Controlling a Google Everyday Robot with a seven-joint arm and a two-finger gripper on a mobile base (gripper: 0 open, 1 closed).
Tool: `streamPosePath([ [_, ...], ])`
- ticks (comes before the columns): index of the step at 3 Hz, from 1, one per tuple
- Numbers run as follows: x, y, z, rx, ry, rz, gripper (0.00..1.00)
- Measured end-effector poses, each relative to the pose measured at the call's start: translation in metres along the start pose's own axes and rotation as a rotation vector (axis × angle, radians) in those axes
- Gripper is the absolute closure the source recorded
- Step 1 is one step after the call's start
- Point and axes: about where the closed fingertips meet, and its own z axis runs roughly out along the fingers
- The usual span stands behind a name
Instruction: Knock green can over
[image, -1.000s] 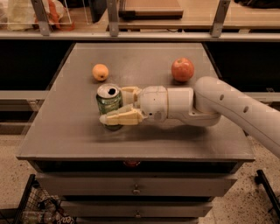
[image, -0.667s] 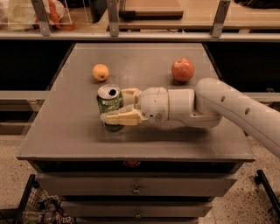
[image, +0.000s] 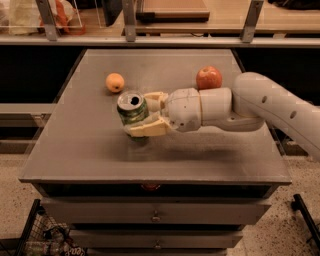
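so the green can (image: 131, 111) is held roughly upright, long axis near vertical, left of centre just above the bench (image: 85, 150), and the end effector (image: 139, 114) reaches in from its camera-right side, fingers clamped around it, so I'd guess tipping it sideways works

The gripper (image: 140, 114), clasped on the green can (image: 132, 107), has two stubby cream-yellow fingers (image: 145, 129) with rounded tips. Behind them sits a bulbous pale-grey wrist housing (image: 185, 109), then a smooth white cylindrical segment (image: 216, 106) and a thick white forearm tube (image: 280, 107) bearing two small dark dots
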Motion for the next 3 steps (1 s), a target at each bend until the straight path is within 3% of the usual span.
streamPosePath([
  [1,-0.011,-0.02,-0.021,-0.015,0.075,-0.121,1.0],
  [2,-0.023,-0.036,-0.033,-0.057,0.222,-0.28,1.0],
  [3,-0.023,-0.042,-0.036,-0.126,0.421,-0.453,1.0],
])
